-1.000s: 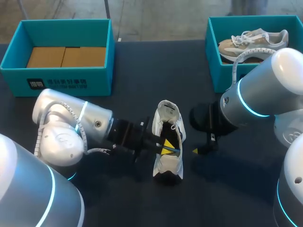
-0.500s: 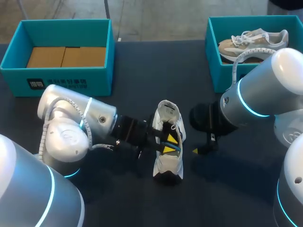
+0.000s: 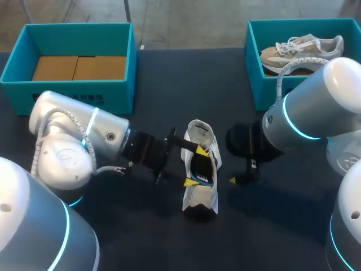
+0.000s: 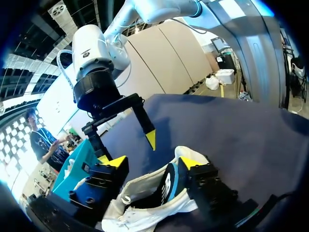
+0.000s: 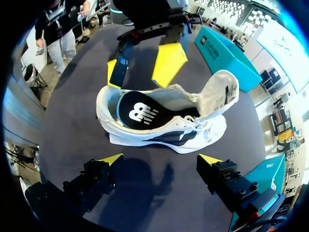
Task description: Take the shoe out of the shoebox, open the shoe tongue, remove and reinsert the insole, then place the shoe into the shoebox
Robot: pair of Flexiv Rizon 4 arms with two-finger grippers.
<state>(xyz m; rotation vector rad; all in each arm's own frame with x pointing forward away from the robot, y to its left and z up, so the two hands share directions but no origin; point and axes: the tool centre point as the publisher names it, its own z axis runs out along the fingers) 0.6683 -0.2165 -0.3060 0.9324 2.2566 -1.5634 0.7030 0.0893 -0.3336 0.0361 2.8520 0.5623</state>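
A white sneaker (image 3: 201, 195) stands on the dark table between my two arms, its tongue (image 3: 199, 132) folded back. The dark insole (image 3: 202, 166) with a blue rim lies inside it. My left gripper (image 3: 196, 166) is open, one yellow tip on each side of the shoe's opening. In the left wrist view the insole (image 4: 169, 181) stands between the left gripper's (image 4: 152, 162) spread fingers. My right gripper (image 3: 243, 176) hangs open just right of the shoe. The right wrist view shows the shoe (image 5: 193, 137) ahead of that gripper (image 5: 160, 158), the insole (image 5: 140, 112) lying flat inside.
A teal shoebox (image 3: 17, 68) with a cardboard liner stands at the back left. Another teal box (image 3: 252, 68) at the back right holds a beige sneaker (image 3: 299, 51). Bare dark table (image 3: 169, 90) lies between the boxes.
My left gripper has gone from shut inside the shoe to wide open, letting go of the insole, and the arm has drawn back a little to the left. The right arm has not moved.
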